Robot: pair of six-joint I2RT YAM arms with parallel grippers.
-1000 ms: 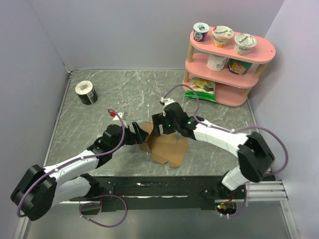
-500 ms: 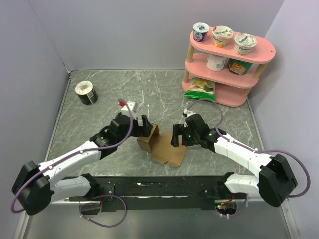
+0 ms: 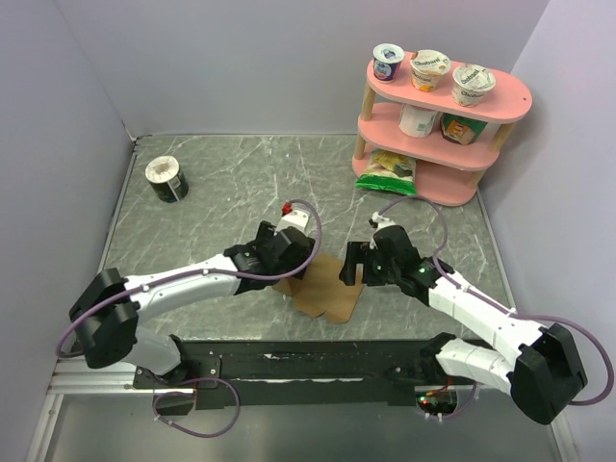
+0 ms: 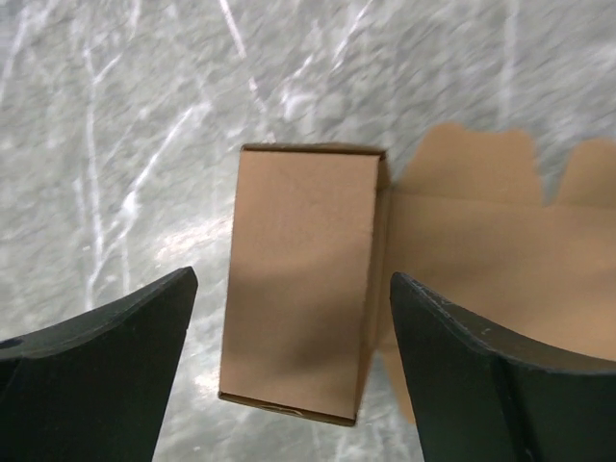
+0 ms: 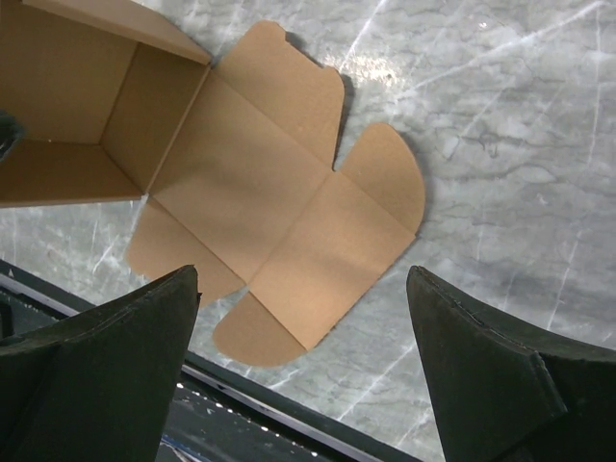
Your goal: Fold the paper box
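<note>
The paper box [image 3: 329,294] is plain brown cardboard at the near middle of the table. One end is folded into an open cuboid [image 4: 298,289], and flat flaps [image 5: 279,212] spread out from it to the right. My left gripper [image 3: 281,268] hangs over the cuboid; in the left wrist view my left gripper [image 4: 294,279] is open, one finger on each side of the cuboid, not touching it. My right gripper [image 3: 350,262] is open and empty just right of the flaps; in its own view my right gripper [image 5: 303,274] hangs above the flaps' near edge.
A round black-and-white tub [image 3: 166,179] stands at the far left. A pink three-tier shelf [image 3: 438,115] with yogurt cups stands at the far right, with a snack bag [image 3: 387,171] at its foot. The table's black front rail [image 5: 289,423] runs just in front of the flaps.
My left arm has swung right until its gripper is over the folded part of the box. My right gripper has drawn back to the right, off the box.
</note>
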